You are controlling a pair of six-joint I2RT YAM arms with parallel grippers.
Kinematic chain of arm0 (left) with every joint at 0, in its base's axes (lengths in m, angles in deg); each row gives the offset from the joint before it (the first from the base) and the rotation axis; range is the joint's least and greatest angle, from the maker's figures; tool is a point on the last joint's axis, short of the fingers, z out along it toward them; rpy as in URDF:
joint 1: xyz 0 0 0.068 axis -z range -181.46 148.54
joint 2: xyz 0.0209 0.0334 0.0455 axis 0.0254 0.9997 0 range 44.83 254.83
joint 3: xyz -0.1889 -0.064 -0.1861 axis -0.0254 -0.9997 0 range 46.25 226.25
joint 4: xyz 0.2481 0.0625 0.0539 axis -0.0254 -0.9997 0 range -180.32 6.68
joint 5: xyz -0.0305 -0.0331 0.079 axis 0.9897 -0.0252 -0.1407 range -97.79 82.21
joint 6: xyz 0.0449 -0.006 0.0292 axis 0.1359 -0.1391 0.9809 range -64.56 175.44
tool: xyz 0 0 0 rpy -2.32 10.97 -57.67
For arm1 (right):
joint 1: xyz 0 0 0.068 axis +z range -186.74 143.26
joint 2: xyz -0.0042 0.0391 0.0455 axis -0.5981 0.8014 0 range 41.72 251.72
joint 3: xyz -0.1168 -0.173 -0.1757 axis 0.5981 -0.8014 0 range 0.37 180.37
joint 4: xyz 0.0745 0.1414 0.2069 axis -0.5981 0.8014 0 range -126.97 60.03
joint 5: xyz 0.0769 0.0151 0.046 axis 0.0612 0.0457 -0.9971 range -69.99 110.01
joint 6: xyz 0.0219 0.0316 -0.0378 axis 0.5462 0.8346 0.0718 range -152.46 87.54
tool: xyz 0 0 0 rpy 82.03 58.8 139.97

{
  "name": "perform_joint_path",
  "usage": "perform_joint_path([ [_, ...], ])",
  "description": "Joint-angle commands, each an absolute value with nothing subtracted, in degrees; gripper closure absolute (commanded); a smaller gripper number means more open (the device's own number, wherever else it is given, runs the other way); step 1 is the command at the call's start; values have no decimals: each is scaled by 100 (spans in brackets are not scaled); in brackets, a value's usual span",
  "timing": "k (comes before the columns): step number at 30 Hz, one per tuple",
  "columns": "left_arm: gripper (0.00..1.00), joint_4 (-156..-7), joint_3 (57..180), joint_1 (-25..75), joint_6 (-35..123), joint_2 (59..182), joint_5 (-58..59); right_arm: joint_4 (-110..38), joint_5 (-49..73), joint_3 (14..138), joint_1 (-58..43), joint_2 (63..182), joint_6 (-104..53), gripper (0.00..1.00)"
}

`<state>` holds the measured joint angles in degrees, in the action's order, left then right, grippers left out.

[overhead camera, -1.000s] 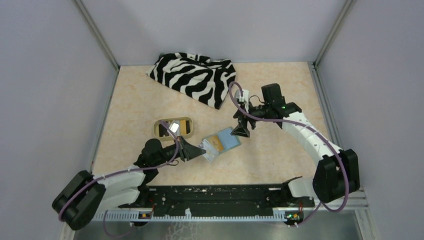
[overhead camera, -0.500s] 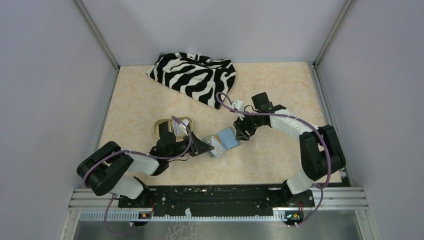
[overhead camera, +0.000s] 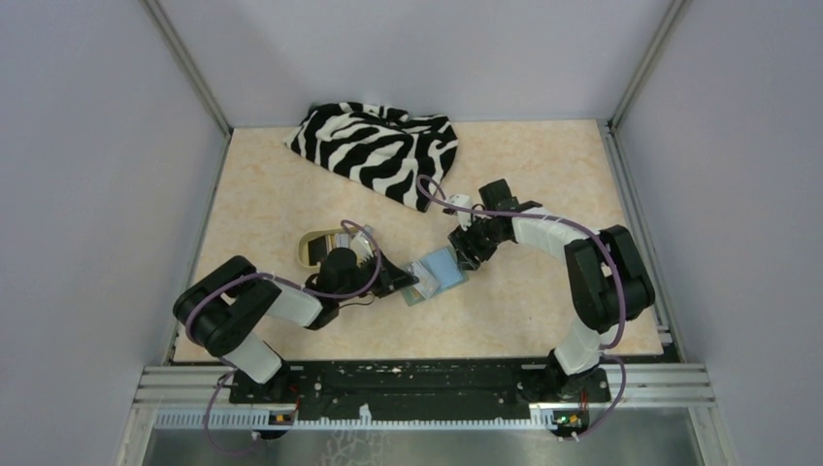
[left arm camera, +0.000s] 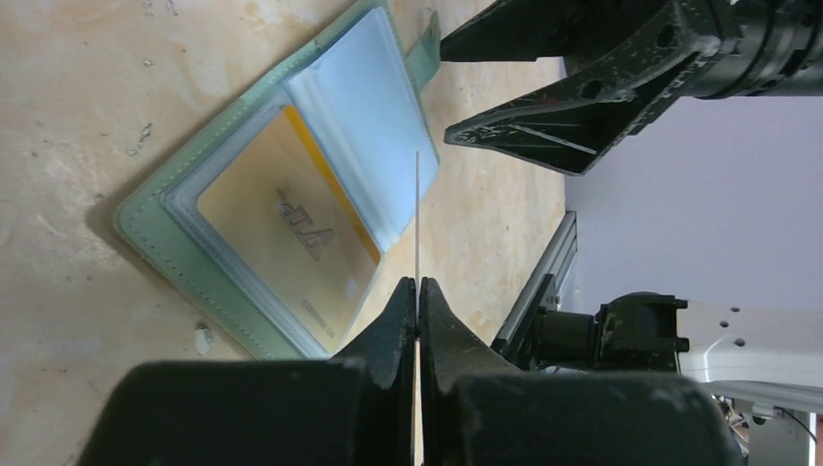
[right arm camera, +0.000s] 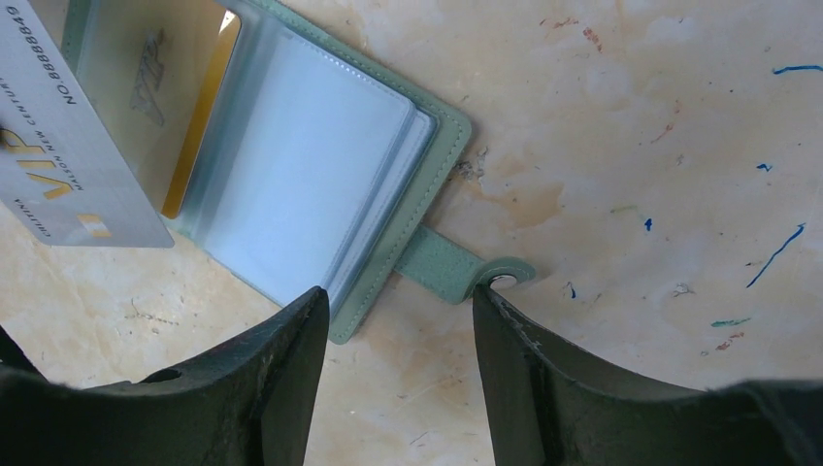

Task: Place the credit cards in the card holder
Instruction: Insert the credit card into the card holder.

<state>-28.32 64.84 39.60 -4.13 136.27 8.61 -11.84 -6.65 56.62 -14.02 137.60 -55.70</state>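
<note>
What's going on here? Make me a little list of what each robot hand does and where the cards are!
Left gripper: shut on whitish card, over the card holder
Right gripper: open, fingers either side of the tab
Card holder: lying open on the table
Gold card: inside a clear sleeve
Behind: zebra cloth

top: beige table (overhead camera: pixel 543 175) seen from above-behind | wrists: held close, facing each other | shared: open sage-green folding card holder (overhead camera: pixel 442 269)
</note>
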Motion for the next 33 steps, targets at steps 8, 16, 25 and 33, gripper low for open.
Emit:
perform_joint_path([
  [8, 100, -2989, 6631, 3994, -433, 13971, 604, -1262, -562, 5914, -1364, 13835, -5467, 44],
  [16, 100, -2687, 6613, 3947, -635, 14209, 661, -1227, -523, 5917, -1318, 13879, -5487, 44],
  [25, 100, -2093, 6556, 3777, -941, 14602, 854, -1145, -491, 5963, -1245, 14023, -5538, 45],
  [33, 100, -1746, 6636, 3713, -1116, 14977, 1102, -1095, -444, 5991, -1180, 14134, -5566, 46],
])
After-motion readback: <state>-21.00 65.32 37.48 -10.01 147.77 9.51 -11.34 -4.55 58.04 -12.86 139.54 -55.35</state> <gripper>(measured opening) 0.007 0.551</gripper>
